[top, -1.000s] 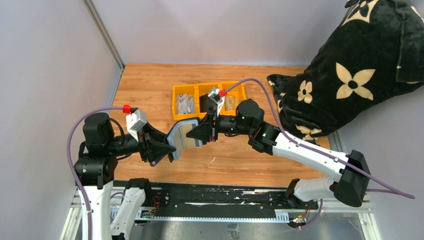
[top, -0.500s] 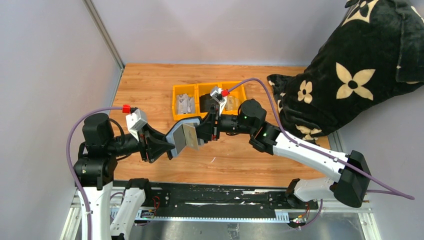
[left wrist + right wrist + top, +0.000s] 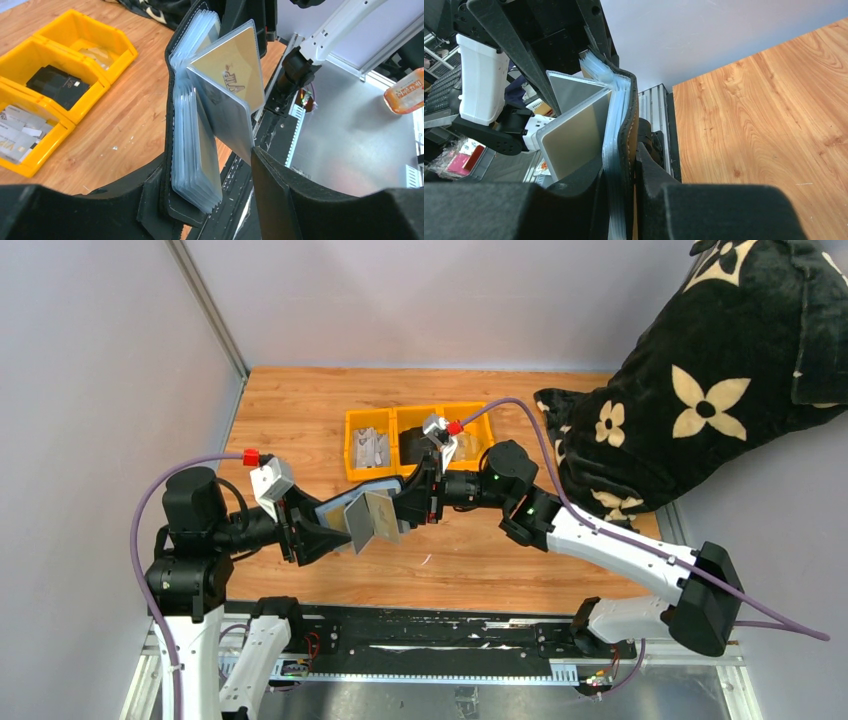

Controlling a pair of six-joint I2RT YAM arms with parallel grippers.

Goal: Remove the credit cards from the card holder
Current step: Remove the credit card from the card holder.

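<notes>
- The holder (image 3: 372, 508) hung in mid-air at the centre of the top view, above the table (image 3: 300, 410), between the two grippers. A second before it had shown as one nearly flat slab; now it was fanned open.
- One clear sleeve carrying the gold card (image 3: 231, 70) had swung away from most of the other sleeves (image 3: 195, 150). It stood toward the upper right of the left wrist view, with a second loose sleeve beside it, the two forming a V.
- The right gripper (image 3: 624, 165) kept its pinch on the holder's far end, cover and sleeves together.
- The left gripper (image 3: 210, 165) had widened. Its fingers stood spread round the near end, one against the black cover and the other touching the second loose sleeve's lower corner, clamping nothing.
- We judged the gold card fanned out but still inside its sleeve, so none had come free in this step. A pinch on its free edge seemed the next need.
- The yellow tray (image 3: 352, 445) lay beyond, at upper centre, with loose cards (image 3: 17, 145) in an end bin.
</notes>
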